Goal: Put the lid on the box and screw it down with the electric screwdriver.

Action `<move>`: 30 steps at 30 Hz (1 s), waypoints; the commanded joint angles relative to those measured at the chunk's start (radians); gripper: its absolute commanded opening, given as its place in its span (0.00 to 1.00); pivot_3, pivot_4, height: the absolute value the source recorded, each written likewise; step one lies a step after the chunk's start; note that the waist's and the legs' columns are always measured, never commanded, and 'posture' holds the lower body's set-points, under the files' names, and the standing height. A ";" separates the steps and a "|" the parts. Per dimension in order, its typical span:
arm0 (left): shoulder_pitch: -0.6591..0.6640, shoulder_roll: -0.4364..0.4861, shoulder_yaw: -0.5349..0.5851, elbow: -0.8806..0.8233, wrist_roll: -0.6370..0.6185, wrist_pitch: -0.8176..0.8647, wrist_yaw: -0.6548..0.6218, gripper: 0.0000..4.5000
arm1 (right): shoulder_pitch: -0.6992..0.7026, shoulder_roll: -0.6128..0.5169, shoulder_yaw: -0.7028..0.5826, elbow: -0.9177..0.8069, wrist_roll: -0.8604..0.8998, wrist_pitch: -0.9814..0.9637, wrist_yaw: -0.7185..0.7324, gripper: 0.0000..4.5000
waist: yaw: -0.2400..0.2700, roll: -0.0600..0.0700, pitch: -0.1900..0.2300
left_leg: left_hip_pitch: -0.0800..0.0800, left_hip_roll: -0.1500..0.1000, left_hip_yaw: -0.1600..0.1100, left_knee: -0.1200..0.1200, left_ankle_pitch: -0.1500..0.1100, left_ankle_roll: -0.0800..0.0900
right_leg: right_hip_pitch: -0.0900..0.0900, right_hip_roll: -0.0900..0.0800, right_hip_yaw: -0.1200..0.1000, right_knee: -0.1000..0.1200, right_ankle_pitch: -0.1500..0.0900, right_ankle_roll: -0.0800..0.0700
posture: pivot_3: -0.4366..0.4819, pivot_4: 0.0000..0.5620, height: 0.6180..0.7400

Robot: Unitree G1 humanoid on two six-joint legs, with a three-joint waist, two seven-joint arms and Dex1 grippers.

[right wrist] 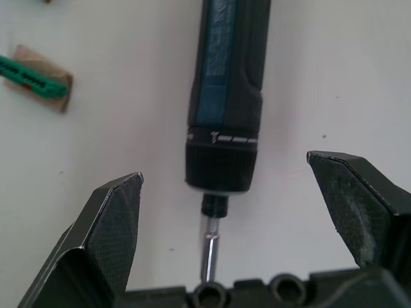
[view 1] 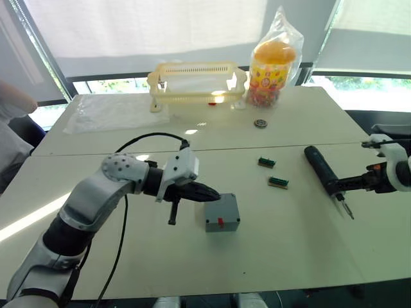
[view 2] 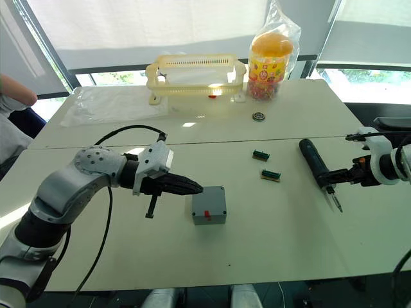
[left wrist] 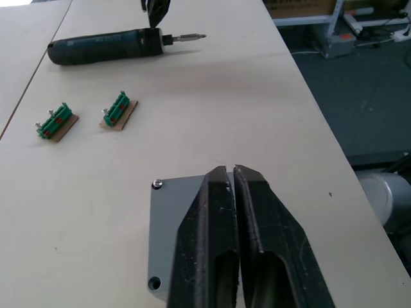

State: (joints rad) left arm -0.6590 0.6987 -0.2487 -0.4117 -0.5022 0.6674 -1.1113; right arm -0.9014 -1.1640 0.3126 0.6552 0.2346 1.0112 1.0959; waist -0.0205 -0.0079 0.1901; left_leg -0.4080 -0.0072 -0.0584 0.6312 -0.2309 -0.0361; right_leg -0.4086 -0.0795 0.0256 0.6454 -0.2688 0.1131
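Box (view 1: 222, 213) sits near table centre, slightly toward the near edge, with the lid (left wrist: 168, 212) already lying on top of it; red mark faces the robot. A screw head shows in one lid corner, an open hole in another.

Left gripper (view 1: 216, 194): fingers pressed together, nothing between them, tips over the box's 10 o'clock edge, well above the lid, not touching it.

Screwdriver (view 1: 324, 173) lies flat on the table at 3 o'clock from the box, well apart from it, bit pointing toward the near edge.

Right gripper (right wrist: 225, 186): fingers spread wide, one on each side of the screwdriver's collar and bit, neither pad touching it.

Two green connector blocks (view 1: 278, 182) lie between box and screwdriver, at about 2 o'clock from the box.

Far side of table (view 1: 289, 256): yellow basket (view 1: 196, 82) at 12 o'clock, bagged snack jar (view 1: 273, 64) just beside it at 1 o'clock, small round dark part (view 1: 260, 123) in front of the jar, clear plastic sheet (view 1: 112, 112) at 11 o'clock.
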 commanded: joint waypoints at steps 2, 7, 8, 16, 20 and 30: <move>0.015 0.016 0.064 -0.042 -0.028 0.039 0.040 0.00 | -0.074 0.040 0.028 0.127 -0.108 -0.079 0.048 1.00 | 0.002 0.000 0.000 | 0.000 0.000 0.000 0.000 0.000 0.000 | 0.000 0.000 0.000 0.000 0.000 0.000 | 0.48 0.27 1.00; 0.046 0.012 0.103 -0.055 -0.060 0.079 0.079 0.00 | -0.123 0.109 0.048 0.243 -0.198 -0.145 0.060 1.00 | 0.002 0.000 0.000 | 0.000 -0.001 0.000 0.000 0.000 0.000 | 0.000 0.000 0.000 0.001 0.000 0.000 | 0.48 0.27 1.00; 0.050 0.012 0.108 -0.057 -0.064 0.083 0.084 0.00 | -0.133 0.122 0.053 0.266 -0.216 -0.158 0.064 1.00 | 0.000 0.000 0.000 | 0.000 -0.001 0.000 0.000 0.000 0.000 | 0.000 0.000 0.000 0.001 0.000 0.000 | 0.48 0.27 1.00; 0.076 0.021 0.124 -0.069 -0.084 0.100 0.115 0.00 | -0.180 0.215 0.074 0.442 -0.353 -0.285 0.036 0.60 | 0.000 0.000 0.000 | 0.000 -0.001 -0.001 0.001 0.001 -0.001 | 0.000 0.000 0.000 0.002 0.000 0.000 | 0.48 0.27 1.00; 0.097 0.030 0.128 -0.072 -0.085 0.102 0.126 0.00 | -0.209 0.252 0.051 0.503 -0.383 -0.318 0.001 0.40 | -0.005 -0.002 -0.001 | 0.001 -0.001 -0.001 0.001 0.001 -0.001 | 0.002 0.000 0.000 0.002 0.000 0.000 | 0.48 0.27 1.00; 0.070 0.031 0.087 -0.012 -0.060 0.064 0.075 0.00 | -0.290 0.156 -0.137 0.534 -0.335 -0.229 -0.133 0.40 | 0.003 0.001 0.000 | 0.002 -0.002 -0.001 0.002 0.001 -0.002 | 0.004 -0.001 0.000 0.002 0.000 0.000 | 0.48 0.27 1.00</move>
State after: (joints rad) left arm -0.5627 0.7314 -0.1586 -0.4332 -0.5738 0.7568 -1.0181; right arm -1.1166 -0.9280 0.2551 1.2021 -0.1271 0.7541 1.0364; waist -0.0172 -0.0070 0.1905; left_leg -0.4069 -0.0094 -0.0593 0.6332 -0.2298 -0.0380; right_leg -0.4059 -0.0810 0.0257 0.6472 -0.2685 0.1132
